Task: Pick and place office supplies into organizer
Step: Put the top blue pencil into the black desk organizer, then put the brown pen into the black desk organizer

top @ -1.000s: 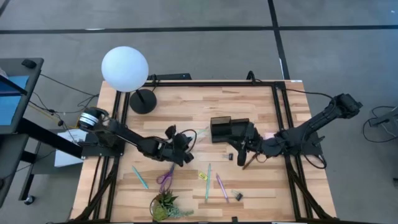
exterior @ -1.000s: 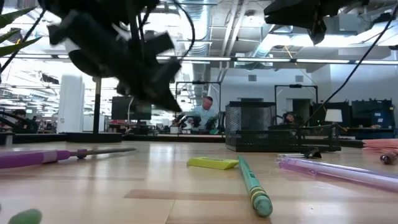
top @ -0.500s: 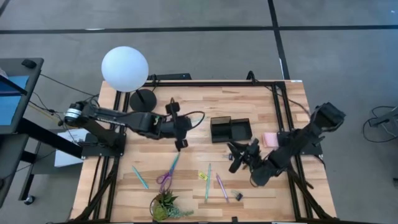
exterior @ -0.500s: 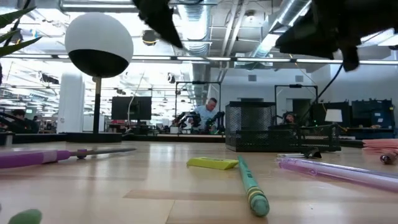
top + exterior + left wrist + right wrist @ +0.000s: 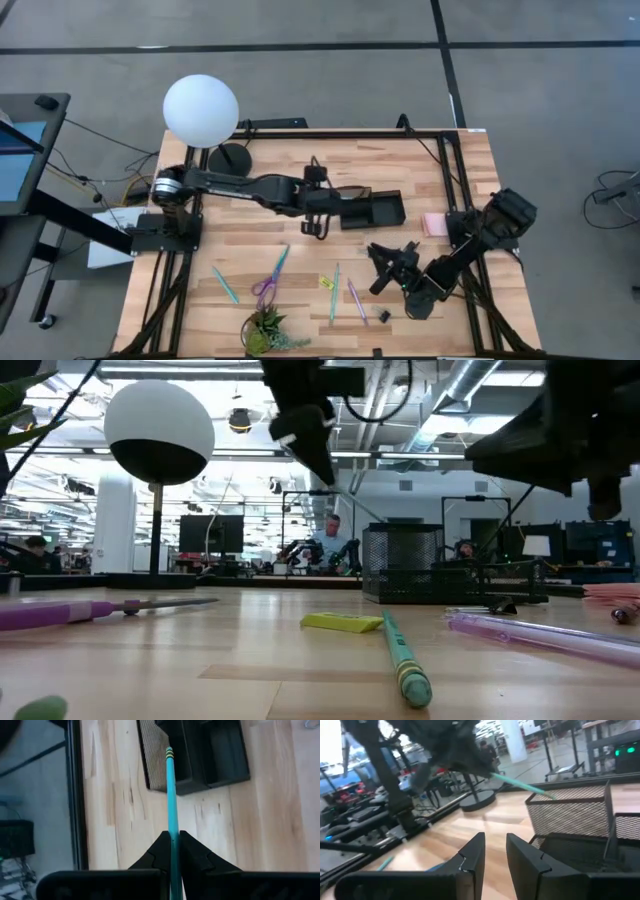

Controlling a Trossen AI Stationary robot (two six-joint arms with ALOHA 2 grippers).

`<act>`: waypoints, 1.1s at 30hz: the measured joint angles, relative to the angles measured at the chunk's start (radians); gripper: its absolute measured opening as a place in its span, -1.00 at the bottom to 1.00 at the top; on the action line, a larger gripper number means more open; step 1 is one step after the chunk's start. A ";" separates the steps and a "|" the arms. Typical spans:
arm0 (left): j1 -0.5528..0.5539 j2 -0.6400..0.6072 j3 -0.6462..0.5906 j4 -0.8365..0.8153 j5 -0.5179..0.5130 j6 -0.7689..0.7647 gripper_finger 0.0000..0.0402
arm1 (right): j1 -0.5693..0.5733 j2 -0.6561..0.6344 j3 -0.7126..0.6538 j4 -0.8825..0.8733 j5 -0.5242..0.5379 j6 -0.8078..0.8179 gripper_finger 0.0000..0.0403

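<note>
held item: teal pencil (image 5: 171, 795), thin and stiff, looks very light, with a yellow-and-black banded end pointing at the organizer (image 5: 371, 208)

where it is: in the air just beside the organizer's taller mesh compartment, tip near the rim but not in yet as far as I can tell

left gripper (image 5: 318, 215): fingers pinched together on the pencil shaft, well back from the banded end, so a long bit sticks out in front

how it'll handle: my guess is it pivots easily in a pinch that narrow, so the free end can swing off line. A hold nearer the middle would be steadier, but a long lead helps drop it into the tall slot

risk: the tip could catch on the mesh wall instead of going in

right gripper (image 5: 387, 270): hovering over the worktop (image 5: 240, 262) on the near side of the organizer, fingers a little apart, holding nothing

still on the worktop: purple-handled scissors (image 5: 270, 279), another teal pen (image 5: 225, 285), a teal pencil (image 5: 335, 291), a pink pen (image 5: 356, 302), small yellow piece (image 5: 325, 283), black clip (image 5: 383, 316), pink sticky-note pad (image 5: 433, 224)

not part of it: green plant (image 5: 266, 332), globe lamp (image 5: 202, 110)
</note>
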 joint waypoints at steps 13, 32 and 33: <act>0.066 0.178 0.283 -0.177 0.002 0.348 -0.97 | 0.003 0.078 0.022 0.017 -0.171 0.106 -0.64; 0.067 0.297 0.398 -0.196 0.012 0.487 -0.50 | -0.021 0.291 0.178 0.016 -0.180 0.188 -0.64; 0.061 0.297 0.405 -0.194 0.000 0.477 -0.48 | -0.021 0.285 0.176 0.013 -0.178 0.175 -0.64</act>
